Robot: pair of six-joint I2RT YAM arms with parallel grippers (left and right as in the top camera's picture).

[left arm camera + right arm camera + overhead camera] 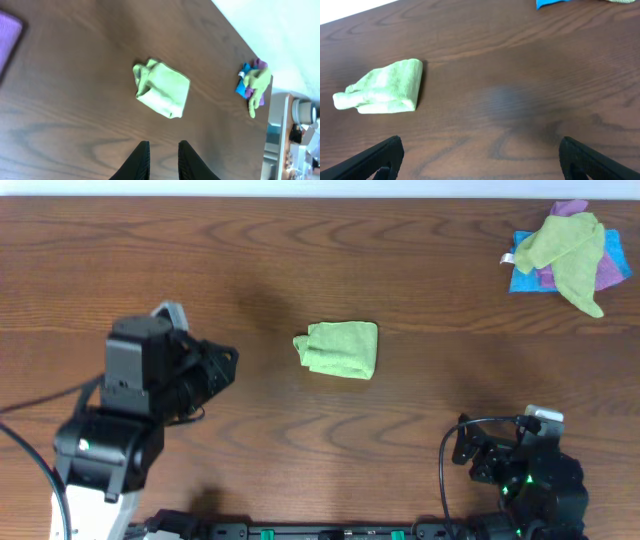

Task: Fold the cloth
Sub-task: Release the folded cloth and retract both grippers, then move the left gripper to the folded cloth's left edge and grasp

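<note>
Lying folded on the table, the cloth is ahead of the left end effector, jaws slightly apart and empty; the right end effector gapes wide, a heap of coloured cloths far beyond it.

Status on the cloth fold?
Left gripper slightly open, empty. Right gripper wide open, empty. Cloth folded, lying free. Nothing in the way.

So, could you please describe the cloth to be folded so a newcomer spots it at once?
On the wooden table, look near the middle: the lime-green cloth lies alone, folded into a small bundle. Other cloths are heaped in the far right corner, blue, purple and yellower green.
</note>
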